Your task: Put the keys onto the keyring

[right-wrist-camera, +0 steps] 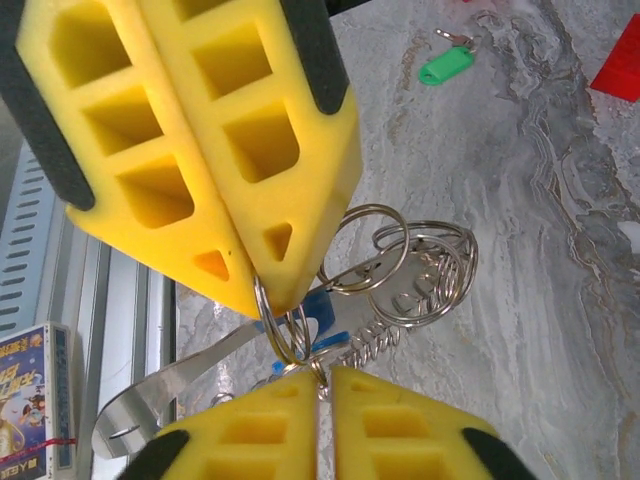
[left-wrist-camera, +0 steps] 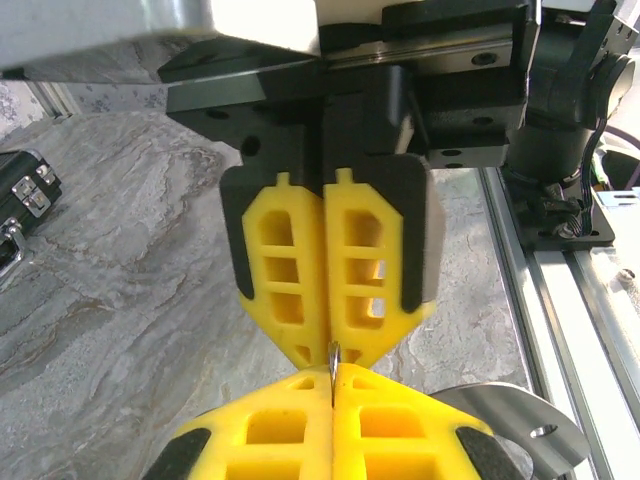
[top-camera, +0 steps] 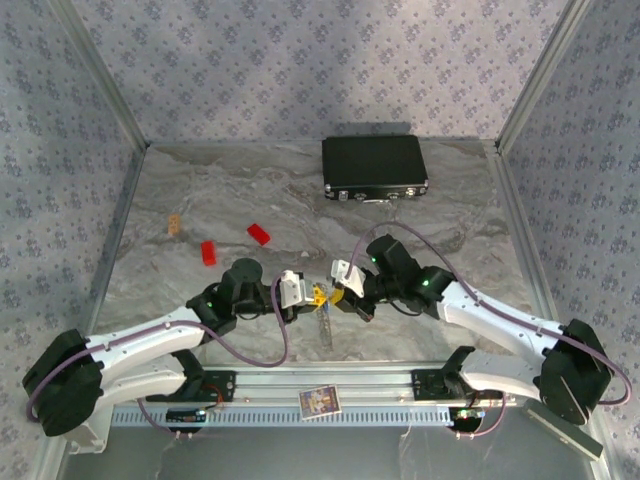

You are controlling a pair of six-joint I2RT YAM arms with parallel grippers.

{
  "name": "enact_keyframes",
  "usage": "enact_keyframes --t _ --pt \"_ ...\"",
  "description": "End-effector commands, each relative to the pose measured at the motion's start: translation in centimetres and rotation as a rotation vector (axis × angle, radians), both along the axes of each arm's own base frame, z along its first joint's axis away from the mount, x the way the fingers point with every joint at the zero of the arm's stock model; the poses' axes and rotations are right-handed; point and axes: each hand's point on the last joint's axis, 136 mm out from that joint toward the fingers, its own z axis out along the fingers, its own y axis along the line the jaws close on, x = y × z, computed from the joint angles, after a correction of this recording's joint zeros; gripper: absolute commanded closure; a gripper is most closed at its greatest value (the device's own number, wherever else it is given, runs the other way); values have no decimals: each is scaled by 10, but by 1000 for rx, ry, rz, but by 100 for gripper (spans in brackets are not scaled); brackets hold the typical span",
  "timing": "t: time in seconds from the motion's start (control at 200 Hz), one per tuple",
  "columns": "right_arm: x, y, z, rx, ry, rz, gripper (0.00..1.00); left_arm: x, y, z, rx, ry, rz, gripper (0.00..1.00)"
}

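The left gripper [right-wrist-camera: 262, 290] clamps a split ring of the keyring [right-wrist-camera: 425, 270] above the worktop [right-wrist-camera: 560, 330]. The right gripper [right-wrist-camera: 322, 378], jaws nearly together, meets it tip-to-tip. The blue key [right-wrist-camera: 322, 308] hangs there, while the green key [right-wrist-camera: 446, 66] lies apart. The right gripper should spread 1 coil gently, keeping alignment.

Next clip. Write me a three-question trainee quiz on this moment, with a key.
1. True or false: the green key lies on the table, apart from the left hand and right hand.
2. The key among the rings between the hands is: A red, B blue, C green?
3. What object sits near the table's far edge?
Key: 1 true; 2 B; 3 black case.
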Motion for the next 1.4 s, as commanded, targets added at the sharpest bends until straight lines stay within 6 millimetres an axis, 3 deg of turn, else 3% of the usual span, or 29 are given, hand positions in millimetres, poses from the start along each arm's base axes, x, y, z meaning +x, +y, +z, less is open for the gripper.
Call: enact_keyframes --t 0.0,0.08,0.325,0.62,0.78,0.919,0.974,1.059,1.129,1.399 --pt "1 -3 12 37 -39 -15 76 -1 -2 18 -65 -48 -12 100" --pt "0 -5 13 57 -63 -23 72 -1 -2 18 -78 -42 -7 100" --pt "-3 3 29 178 -92 -11 72 1 -3 25 -159 -16 14 100" --pt "-1 11 27 193 -84 -7 74 1 -5 26 -171 -18 10 100" --pt "-2 14 26 196 -80 1 82 1 -5 28 -181 -19 10 100" --pt "-1 14 28 195 -87 1 100 2 -5 29 -184 -17 13 100" --pt "-1 12 28 184 -93 2 100 4 -4 27 -172 -17 28 100" --pt "-1 9 29 156 -111 5 100 8 -1 22 -121 -17 53 79" --pt "-1 6 29 115 -124 11 100 9 1 19 -72 -19 64 69" --pt "0 -3 27 -68 -160 58 100 6 7 9 69 -22 48 68"
